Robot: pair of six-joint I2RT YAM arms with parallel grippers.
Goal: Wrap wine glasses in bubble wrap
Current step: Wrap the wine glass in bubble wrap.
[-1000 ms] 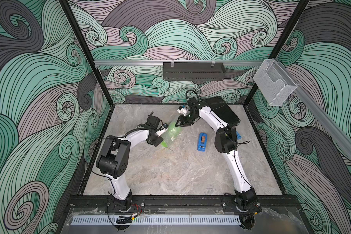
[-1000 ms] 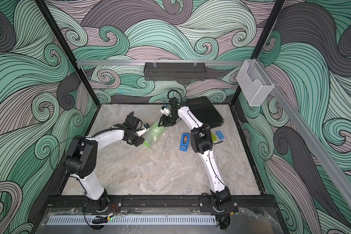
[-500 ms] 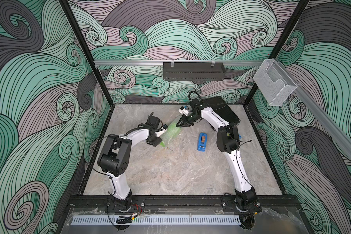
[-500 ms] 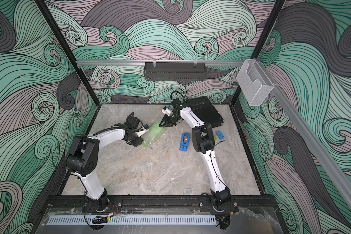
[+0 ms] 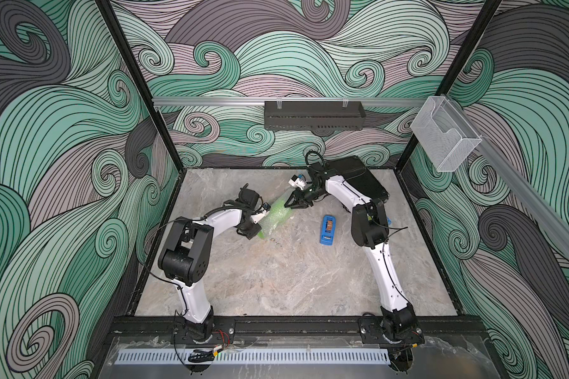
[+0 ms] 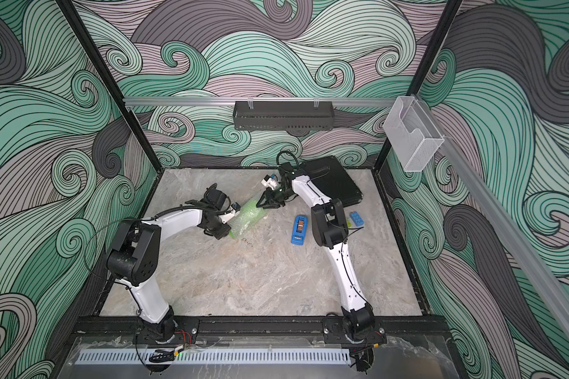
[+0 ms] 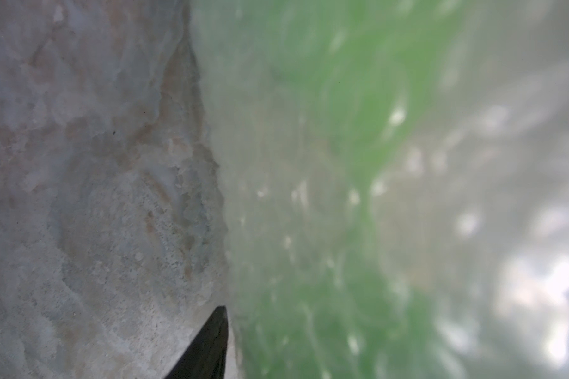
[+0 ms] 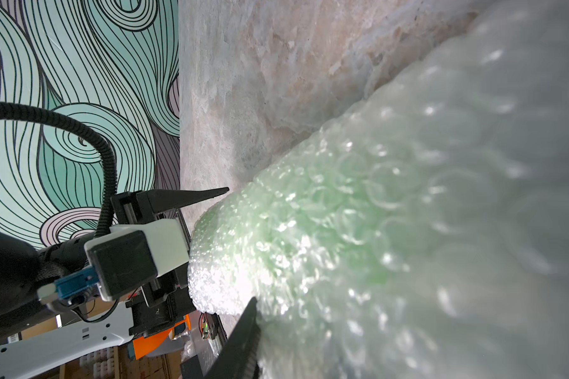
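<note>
- Goblet (image 5: 269, 214) lies on its side toward the table's back, inside bubble wrap (image 5: 279, 219).
- We judge it light and rigid, the wrap soft, slick and springy, so hold the bundle's ends.
- Left gripper (image 5: 262, 222), right gripper (image 5: 289, 204): jaws part-way apart at opposite ends. We can't tell if they're pinching.
- Flat marble-look table (image 5: 276, 279), tape dispenser (image 5: 327, 229) near, wave-patterned walls.

Both top views look steeply down over the whole grey marbled tabletop (image 5: 276, 279). The wrist cameras sit very close to the clear bubble wrap (image 8: 440, 147) around the lime-green plastic goblet (image 7: 358, 82), which all views share.
</note>
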